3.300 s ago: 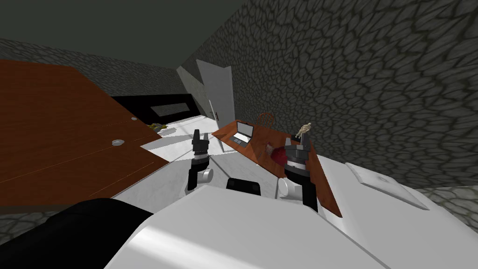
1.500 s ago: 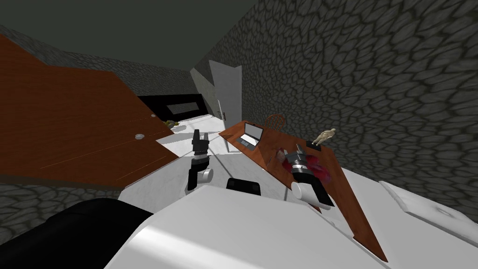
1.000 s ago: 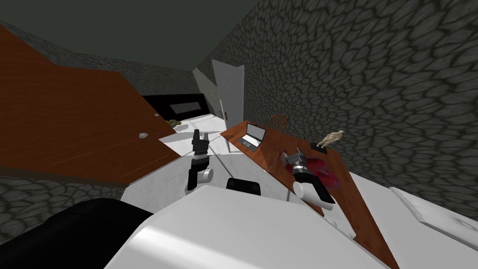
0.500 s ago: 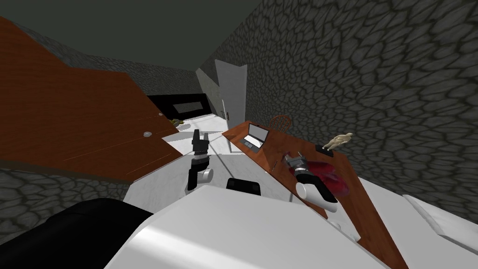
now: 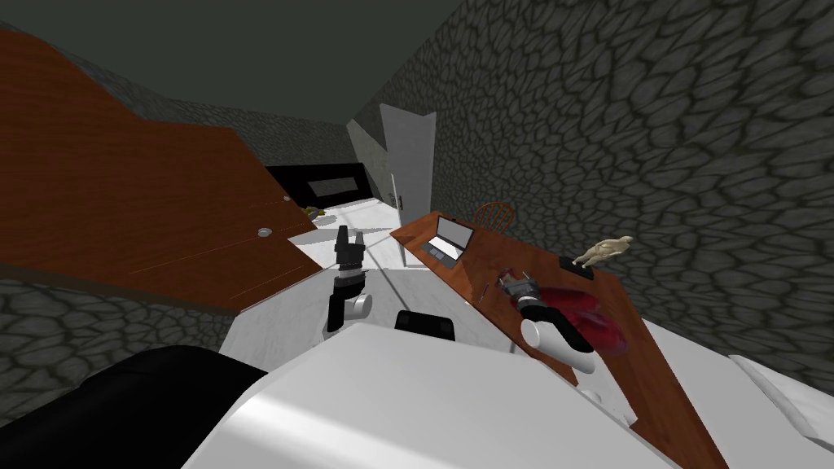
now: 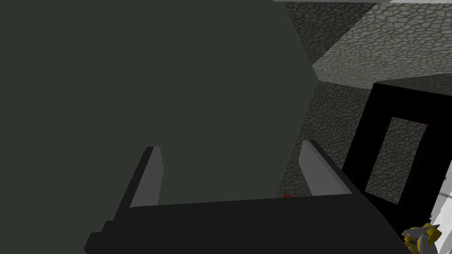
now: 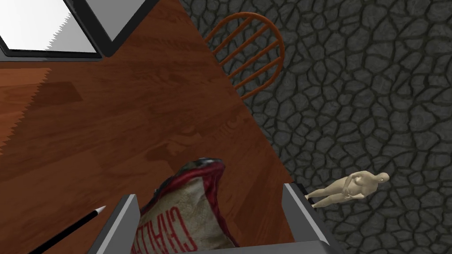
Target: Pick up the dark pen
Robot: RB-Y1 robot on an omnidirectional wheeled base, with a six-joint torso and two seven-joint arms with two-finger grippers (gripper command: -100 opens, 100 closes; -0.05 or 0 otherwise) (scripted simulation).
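Grey cobble-patterned walls (image 5: pixel 651 122) close in under a flat, dark ceiling (image 5: pixel 244 57), and a white floor (image 5: pixel 407 281) runs away to a white door (image 5: pixel 411 175) near the far corner. On the right, a long red-brown wooden tabletop (image 7: pixel 110 132) hugs the wall, with a round spindle-backed chair (image 5: pixel 494 215) just beside its far edge. Over on the left there's a big red-brown wooden panel (image 5: pixel 122 203) with a round knob (image 5: pixel 264 232), and beyond it a black area (image 5: pixel 281 175).

Red letters "CHALL…", upside down and cut off, stand on the red-edged sack (image 7: pixel 185 216)
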